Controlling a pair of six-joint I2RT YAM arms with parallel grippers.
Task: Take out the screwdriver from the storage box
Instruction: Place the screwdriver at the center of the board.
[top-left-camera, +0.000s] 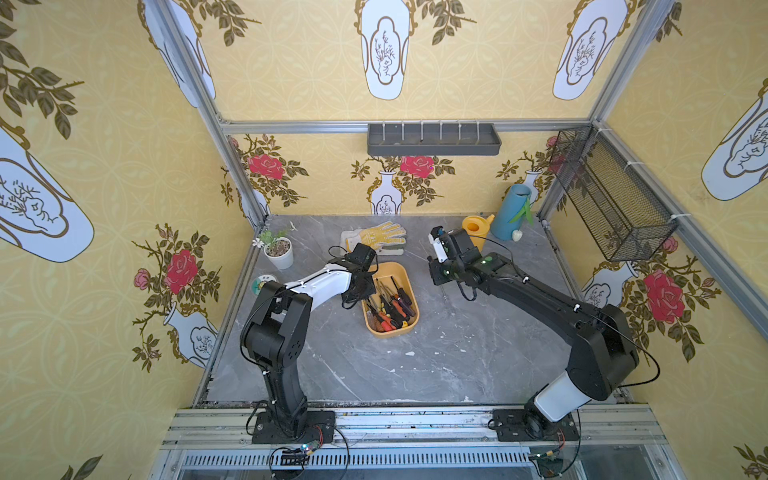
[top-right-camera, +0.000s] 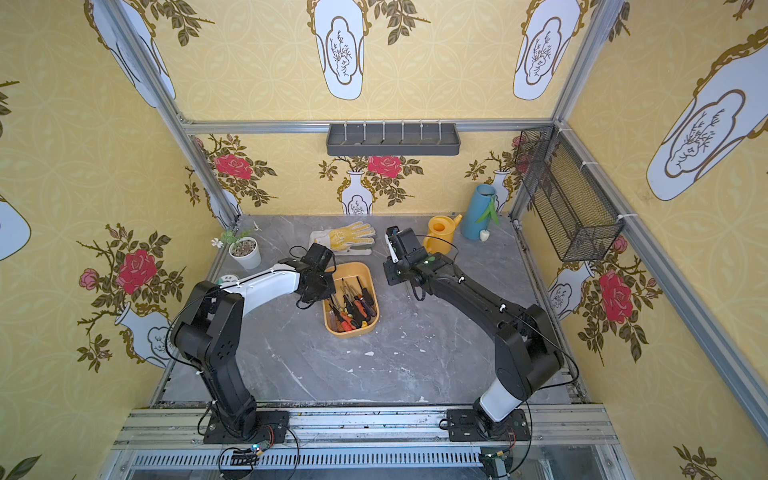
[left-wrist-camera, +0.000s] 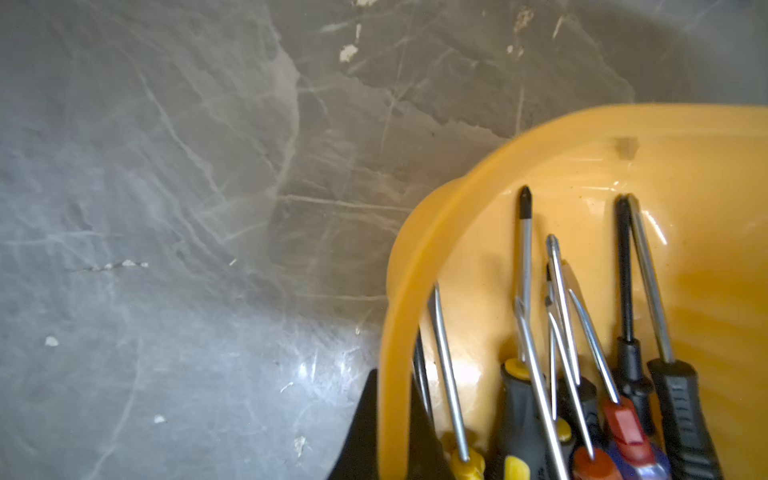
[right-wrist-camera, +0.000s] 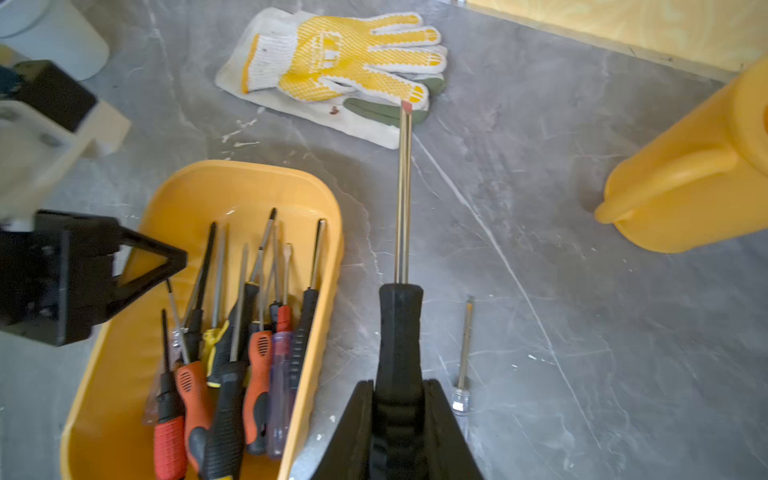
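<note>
The storage box (top-left-camera: 392, 272) sits on the grey marble table (top-left-camera: 415, 374) near the middle of the frame in both top views. A heap of screwdrivers (top-left-camera: 390, 309) lies in it, handles bunched at its lower end.

The left gripper (left-wrist-camera: 392, 374) is pinched shut on the box's left wall, one black finger outside the rim and the other inside among the shafts.

Just right of the box, the right gripper (right-wrist-camera: 399, 384) has its jaws closed tight round the black handle of a screwdriver (right-wrist-camera: 402, 208). The long bright shaft sticks straight out past the fingers, clear of the box, with its red tip pointing toward the gloves (top-left-camera: 376, 239) at upper centre.

From the top views I can't pick out that tool itself — only the gripper, above the table right of centre. A smaller screwdriver (right-wrist-camera: 463, 353) with a clear handle lies flat on the table beside the held one, apart from the box.

The yellow watering can (top-left-camera: 476, 228) and blue vase (top-left-camera: 513, 212) stand toward the upper right, and a potted plant (top-left-camera: 278, 251) stands at the table's upper left.
</note>
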